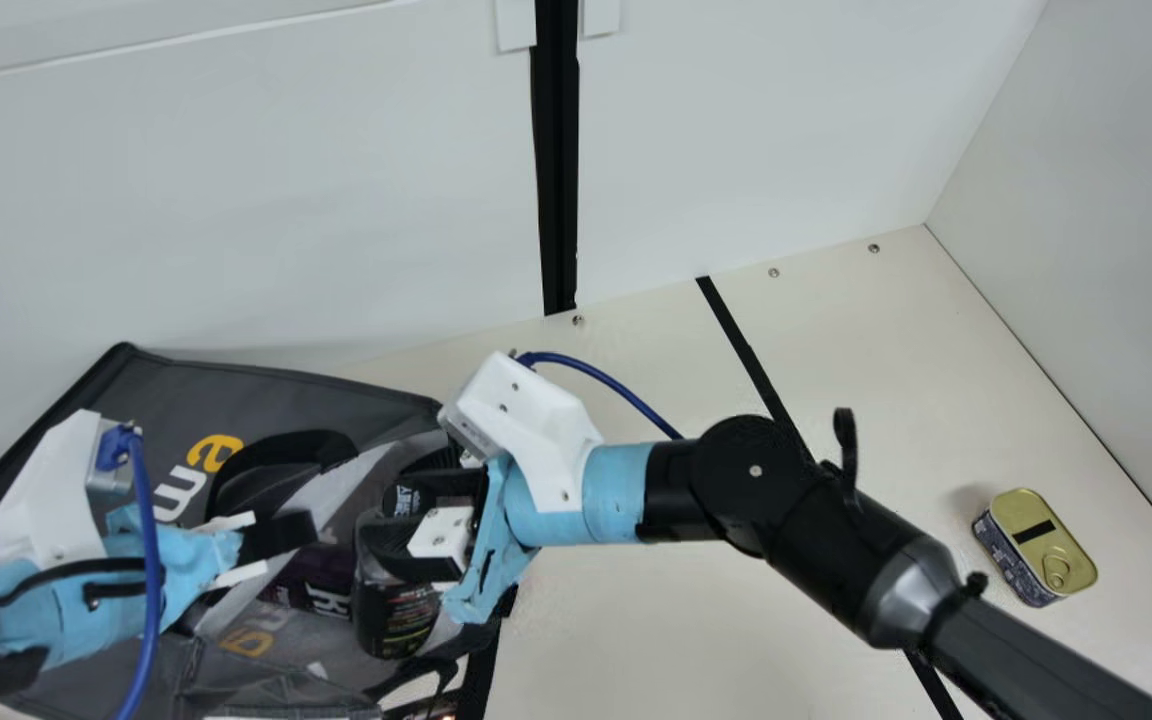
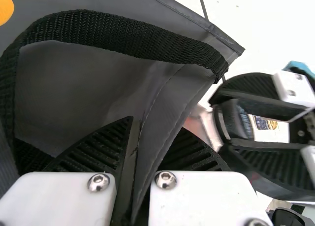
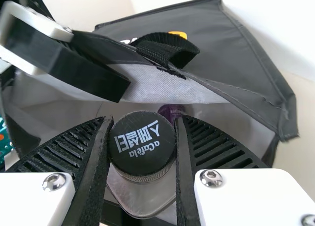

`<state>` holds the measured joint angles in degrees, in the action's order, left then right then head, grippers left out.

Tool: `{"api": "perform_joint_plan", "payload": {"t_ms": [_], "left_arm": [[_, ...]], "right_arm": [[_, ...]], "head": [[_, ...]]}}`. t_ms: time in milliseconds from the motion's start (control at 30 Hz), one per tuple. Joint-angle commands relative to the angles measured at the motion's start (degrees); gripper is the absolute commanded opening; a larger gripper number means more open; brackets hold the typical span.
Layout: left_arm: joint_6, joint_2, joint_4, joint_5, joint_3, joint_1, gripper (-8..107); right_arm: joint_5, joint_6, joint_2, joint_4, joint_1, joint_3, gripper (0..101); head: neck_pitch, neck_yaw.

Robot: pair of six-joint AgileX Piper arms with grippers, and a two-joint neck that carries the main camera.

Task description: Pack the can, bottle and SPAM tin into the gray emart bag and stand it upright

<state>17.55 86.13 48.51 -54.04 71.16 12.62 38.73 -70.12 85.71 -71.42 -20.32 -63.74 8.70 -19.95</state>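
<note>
Clasping the bottle [image 1: 394, 615] by its black cap [image 3: 141, 143] in the right gripper [image 3: 144, 120] at the mouth of the gray emart bag [image 1: 176, 390], base-first away from the fingertips toward the inside, and pinching fabric in the left gripper [image 2: 156, 124], seemingly ready for release

White walls [image 1: 266, 210], black upright strip [image 1: 558, 160], cream table [image 1: 656, 620]

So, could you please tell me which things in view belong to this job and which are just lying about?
For the job:
- gray bag
- bottle, in the right gripper
- purple item in the bag, apparently the can
- tin, on the table

Just lying about, seemingly:
- teal patterned item, too cut off to identify
</note>
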Motion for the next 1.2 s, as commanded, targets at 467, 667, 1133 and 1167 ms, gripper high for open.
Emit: {"api": "perform_joint_plan", "payload": {"t_ms": [467,667,1133,1167], "left_arm": [[0.0,0.0,0.0,0.0,0.0,0.0,-8],[0.0,0.0,0.0,0.0,0.0,0.0,-8],[0.0,0.0,0.0,0.1,0.0,0.0,-8],[0.0,0.0,0.0,0.1,0.0,0.0,-8]], "right_arm": [[0.2,-5.4,8.9,-6.3,-1.4,-3.3,0],[-0.3,-6.1,12.0,-6.8,-2.6,-5.5,0],[-1.6,-5.4,18.2,-5.2,-5.3,-11.1,0],[-1.7,-5.3,18.5,-4.9,-5.5,-11.5,0]], "head": [[1.3,0.0],[1.3,0.0],[1.3,0.0],[1.3,0.0]]}}
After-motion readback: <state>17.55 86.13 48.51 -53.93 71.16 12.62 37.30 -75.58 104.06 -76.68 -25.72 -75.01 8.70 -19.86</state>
